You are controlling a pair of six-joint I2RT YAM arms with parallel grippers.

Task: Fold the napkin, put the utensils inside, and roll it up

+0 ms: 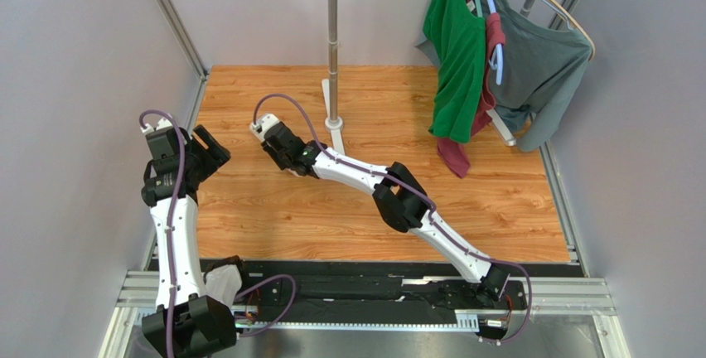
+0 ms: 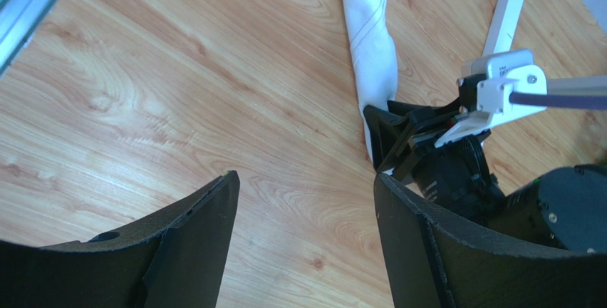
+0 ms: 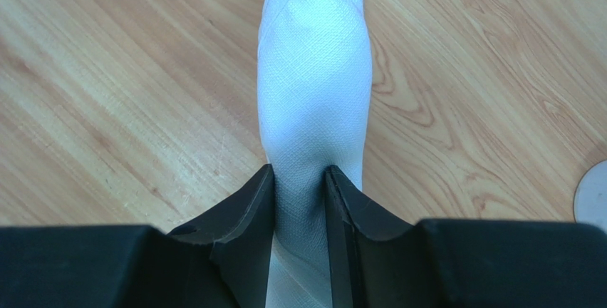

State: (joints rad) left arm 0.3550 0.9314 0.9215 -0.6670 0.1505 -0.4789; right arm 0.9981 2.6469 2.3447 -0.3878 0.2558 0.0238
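The napkin (image 2: pixel 374 44) lies on the wooden table as a tight white roll (image 3: pixel 313 73). My right gripper (image 3: pixel 299 172) is shut on the near end of the roll, and its fingers pinch the cloth from both sides. In the left wrist view the right gripper (image 2: pixel 390 140) sits at the lower end of the roll. From above, the right gripper (image 1: pixel 280 147) covers the napkin. My left gripper (image 2: pixel 306 187) hangs open over bare wood to the left of the roll, nothing between its fingers (image 1: pixel 211 147). The utensils are out of view.
A white pole stand (image 1: pixel 333 51) rises just behind the right gripper, its foot (image 2: pixel 506 12) close to the roll. A green shirt (image 1: pixel 456 51), a grey shirt (image 1: pixel 539 68) and a dark red garment (image 1: pixel 464 155) hang at the back right.
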